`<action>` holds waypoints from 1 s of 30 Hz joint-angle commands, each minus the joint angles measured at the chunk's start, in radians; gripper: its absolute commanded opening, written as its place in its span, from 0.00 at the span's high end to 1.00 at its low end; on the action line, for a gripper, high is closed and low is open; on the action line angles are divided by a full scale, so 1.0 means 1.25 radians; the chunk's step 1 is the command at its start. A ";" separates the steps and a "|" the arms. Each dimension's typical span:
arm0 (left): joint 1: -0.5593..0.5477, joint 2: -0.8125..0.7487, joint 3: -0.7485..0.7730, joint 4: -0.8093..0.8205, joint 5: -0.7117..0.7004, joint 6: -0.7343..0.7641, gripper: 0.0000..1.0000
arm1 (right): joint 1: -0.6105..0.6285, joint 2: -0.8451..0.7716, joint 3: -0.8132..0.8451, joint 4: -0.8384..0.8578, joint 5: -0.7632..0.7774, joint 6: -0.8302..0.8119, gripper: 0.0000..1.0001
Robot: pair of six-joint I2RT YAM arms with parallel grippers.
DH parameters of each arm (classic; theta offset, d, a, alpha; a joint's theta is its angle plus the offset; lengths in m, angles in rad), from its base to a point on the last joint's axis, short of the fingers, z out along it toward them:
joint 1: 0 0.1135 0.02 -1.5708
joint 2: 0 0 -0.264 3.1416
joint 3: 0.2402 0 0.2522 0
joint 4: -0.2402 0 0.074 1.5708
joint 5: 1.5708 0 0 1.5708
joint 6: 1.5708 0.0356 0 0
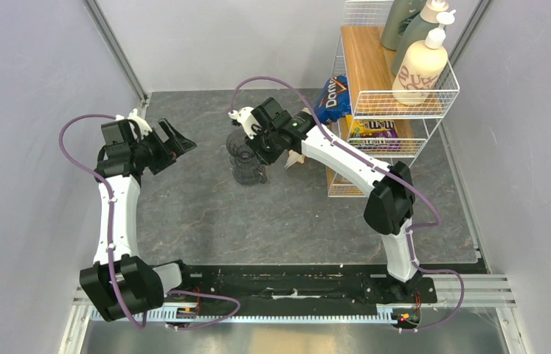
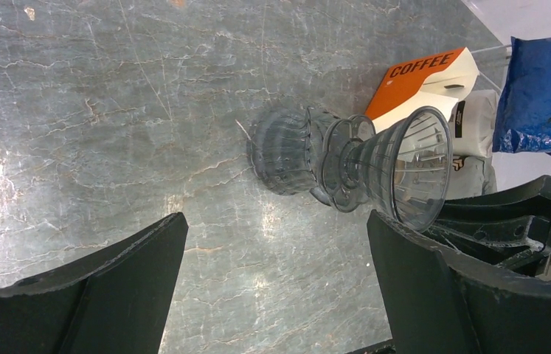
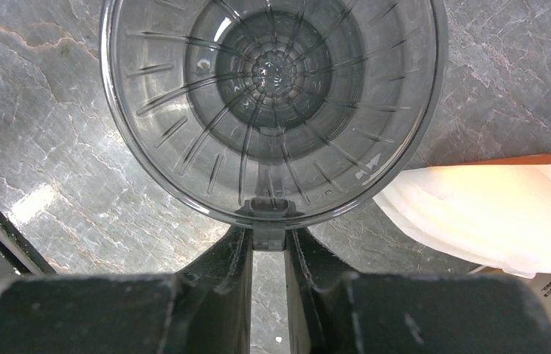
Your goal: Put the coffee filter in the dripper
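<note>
Your right hand (image 3: 268,247) is pinched on the small handle of the dripper (image 3: 272,103), which sits atop the glass jug (image 2: 283,151). The coffee filter (image 3: 493,214) lies on the table (image 3: 29,133) just beside it. Your left hand (image 2: 276,228) hangs wide open, holding nothing

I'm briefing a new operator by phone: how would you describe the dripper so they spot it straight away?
Start at the grey marbled table, in its middle, just left of the wire rack. There the right pincer grips the small handle of the dripper, perched over a glass jug. Smoky like that rounded jug, it is a ribbed funnel with a wide open mouth.
</note>
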 commanded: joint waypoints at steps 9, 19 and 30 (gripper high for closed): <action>0.008 0.004 0.025 0.028 0.031 -0.023 0.00 | -0.007 0.019 -0.004 0.052 -0.001 -0.015 1.00; 0.010 0.011 0.026 0.030 0.032 -0.022 0.00 | -0.014 0.031 -0.008 0.060 -0.001 -0.015 0.99; 0.010 0.020 0.023 0.031 0.032 -0.021 0.00 | -0.016 0.034 -0.006 0.059 -0.029 -0.014 0.88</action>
